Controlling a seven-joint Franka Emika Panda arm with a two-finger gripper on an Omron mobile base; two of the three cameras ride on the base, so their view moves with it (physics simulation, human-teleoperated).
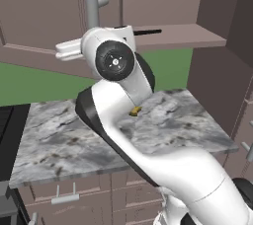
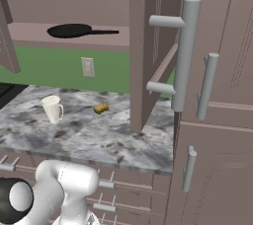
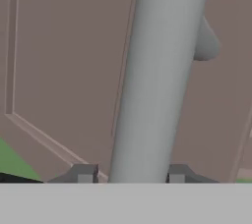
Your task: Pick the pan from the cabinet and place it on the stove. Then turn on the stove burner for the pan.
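The black pan (image 2: 69, 30) lies flat on the bottom shelf of the open cabinet (image 2: 29, 34), its long handle pointing right. In the left base view only the handle tip of the pan (image 1: 148, 32) shows past my wrist. My gripper (image 3: 131, 174) is at the silver bar handle (image 3: 157, 70) of the cabinet's left door (image 1: 39, 12). One fingertip stands on each side of the bar, open with a thin gap showing. That bar handle (image 1: 91, 2) rises just above my wrist. The black stove (image 1: 7, 135) is at the counter's left end.
On the marble counter (image 2: 99, 140) stand a white mug (image 2: 52, 108) and a small yellow sponge (image 2: 101, 107). The cabinet's right door (image 2: 143, 46) is swung out over the counter, its long bar handle (image 2: 185, 56) close to the camera. Drawers (image 1: 64, 197) run below the counter.
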